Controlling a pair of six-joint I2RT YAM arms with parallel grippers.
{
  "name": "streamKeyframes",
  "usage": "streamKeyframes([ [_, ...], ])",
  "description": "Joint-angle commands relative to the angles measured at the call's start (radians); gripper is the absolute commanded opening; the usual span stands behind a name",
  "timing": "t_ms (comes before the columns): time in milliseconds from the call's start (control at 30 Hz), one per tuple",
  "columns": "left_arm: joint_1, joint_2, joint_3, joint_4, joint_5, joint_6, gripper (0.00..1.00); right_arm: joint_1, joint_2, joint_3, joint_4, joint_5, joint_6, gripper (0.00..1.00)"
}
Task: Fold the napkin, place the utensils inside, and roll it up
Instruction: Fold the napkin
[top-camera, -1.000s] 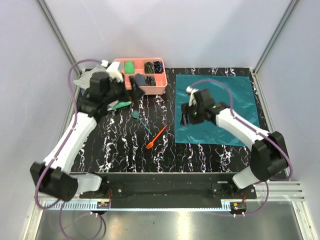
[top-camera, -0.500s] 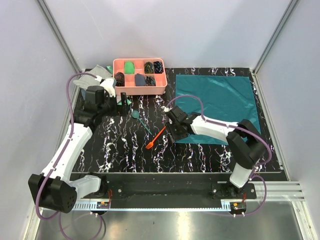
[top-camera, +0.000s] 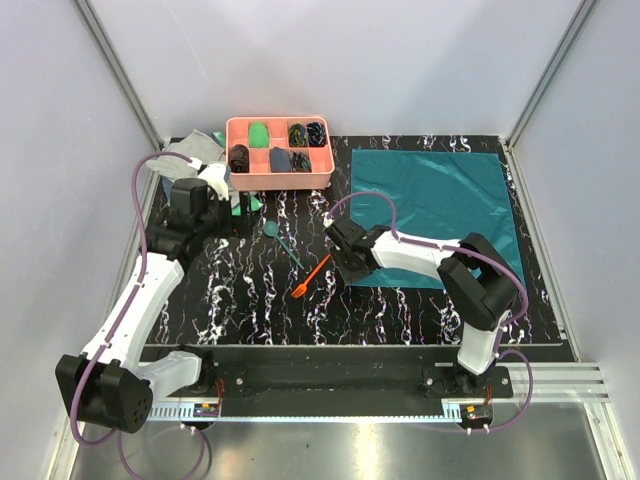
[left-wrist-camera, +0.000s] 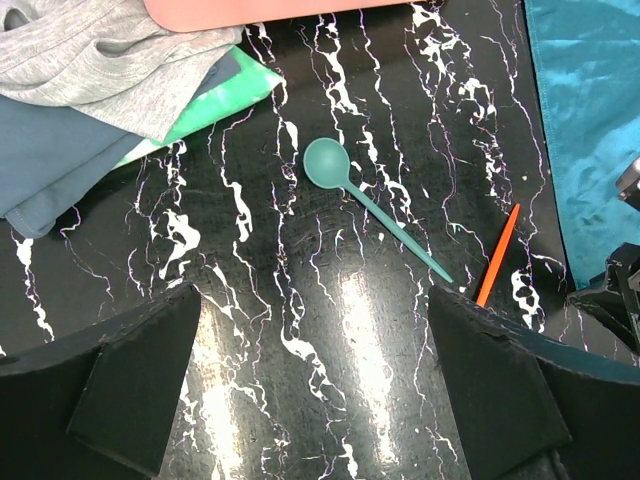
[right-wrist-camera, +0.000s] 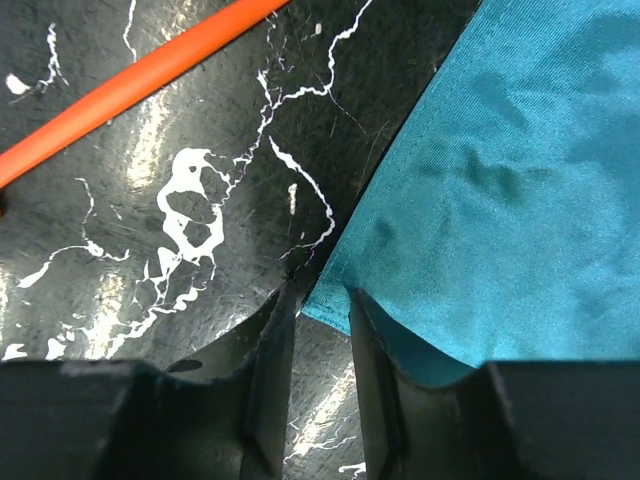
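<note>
The teal napkin (top-camera: 435, 215) lies flat at the right of the table. The orange fork (top-camera: 313, 273) and the teal spoon (top-camera: 282, 240) lie on the table left of it. My right gripper (top-camera: 350, 272) is low at the napkin's near-left corner. In the right wrist view the jaws (right-wrist-camera: 320, 300) stand a narrow gap apart, with the corner of the napkin (right-wrist-camera: 510, 180) between them; the fork handle (right-wrist-camera: 140, 75) crosses the top left. My left gripper (left-wrist-camera: 315, 390) is wide open and empty above bare table, near the spoon (left-wrist-camera: 375, 205) and fork (left-wrist-camera: 497, 255).
A pink compartment tray (top-camera: 280, 183) with small items stands at the back. A light grey cloth (left-wrist-camera: 90, 50), a bright green cloth (left-wrist-camera: 215, 95) and a blue-grey cloth (left-wrist-camera: 50, 160) are piled at the back left. Enclosure walls surround the table.
My right gripper moved slightly left and down to the napkin's near-left corner. My left arm drew back left, away from the tray.
</note>
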Motion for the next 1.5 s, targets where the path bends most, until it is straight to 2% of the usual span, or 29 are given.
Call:
streamKeyframes([
  [0, 0.008, -0.02, 0.002, 0.056, -0.024, 0.016, 0.99, 0.014, 0.011, 0.023, -0.002, 0.02, -0.017, 0.33],
  [100, 0.008, -0.017, 0.002, 0.056, -0.017, 0.015, 0.99, 0.014, 0.022, 0.019, -0.003, 0.007, -0.02, 0.29],
  [333, 0.009, -0.02, 0.002, 0.056, -0.016, 0.013, 0.99, 0.014, 0.051, -0.001, -0.005, -0.013, -0.012, 0.08],
  [433, 0.011, -0.023, 0.002, 0.056, -0.016, 0.013, 0.99, 0.015, 0.038, -0.008, -0.014, -0.026, -0.008, 0.05],
  [467, 0.011, -0.022, 0.002, 0.056, -0.016, 0.013, 0.99, 0.017, 0.033, -0.006, -0.017, -0.032, -0.002, 0.01],
  [767, 0.011, -0.032, -0.003, 0.056, -0.024, 0.011, 0.99, 0.061, -0.044, 0.038, -0.063, -0.161, 0.09, 0.0],
  [967, 0.013, -0.028, -0.001, 0.056, -0.019, 0.008, 0.99, 0.035, -0.122, 0.086, -0.127, -0.023, 0.043, 0.0],
  [1267, 0.013, -0.028, -0.006, 0.057, -0.008, 0.004, 0.99, -0.238, -0.11, 0.126, -0.167, 0.095, -0.104, 0.0],
  [1467, 0.013, -0.023, -0.008, 0.056, -0.011, 0.004, 0.99, -0.405, 0.02, 0.224, -0.143, 0.14, -0.195, 0.0],
])
